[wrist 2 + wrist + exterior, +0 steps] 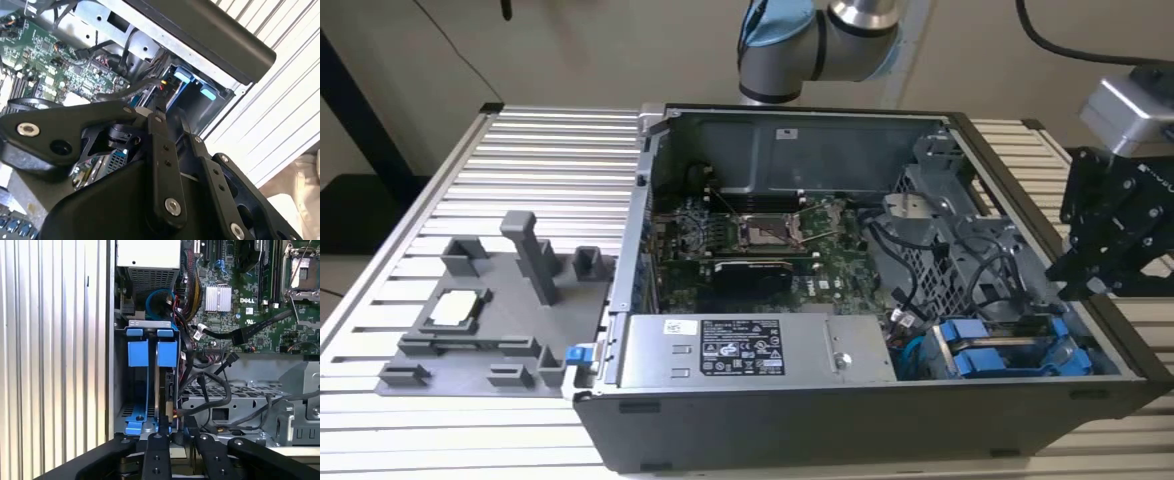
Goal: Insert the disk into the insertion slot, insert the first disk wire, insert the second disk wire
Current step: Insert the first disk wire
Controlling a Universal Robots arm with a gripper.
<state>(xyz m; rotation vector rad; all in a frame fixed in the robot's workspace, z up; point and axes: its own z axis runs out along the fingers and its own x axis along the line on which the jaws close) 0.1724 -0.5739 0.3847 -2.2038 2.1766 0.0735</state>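
**While gripper hangs at case edge, disk sits in its bay**

As you look on in the exterior view, the open PC case point(787, 430) lies on a ribbed metal table point(534, 150). The black gripper point(1075, 283) hangs over the case wall on the exterior view's right, near the drive cage point(1007, 342) w/ its blue rails. The pincer is slightly spread, and it isn't pinching anything.

In the first wrist view the disk point(167, 390) stands edge-on inside the insertion slot point(150, 324). Its blue carrier tab point(167, 353) is at the end away from the gripper. A 2nd blue carrier point(137, 354) sits just beside it in the neighbouring bay. The gripper is nearest the disk's other end, where a small red bit point(175, 414) shows. Can't tell if a wire is plugged in there. Black cables point(220, 387) snake between the mobo point(240, 315) and the grey cage, just beside the disk.

Elsewhere in the exterior view:
- PSU box point(740, 350) w/ a black-and-white sticker lies along the case's near side.
- CPU socket point(767, 232) sits mid-board.
- Grey fixture point(494, 310) stands on the table at the exterior view's left, well apart from the gripper.
- Arm's joint point(807, 40) shows behind the case.
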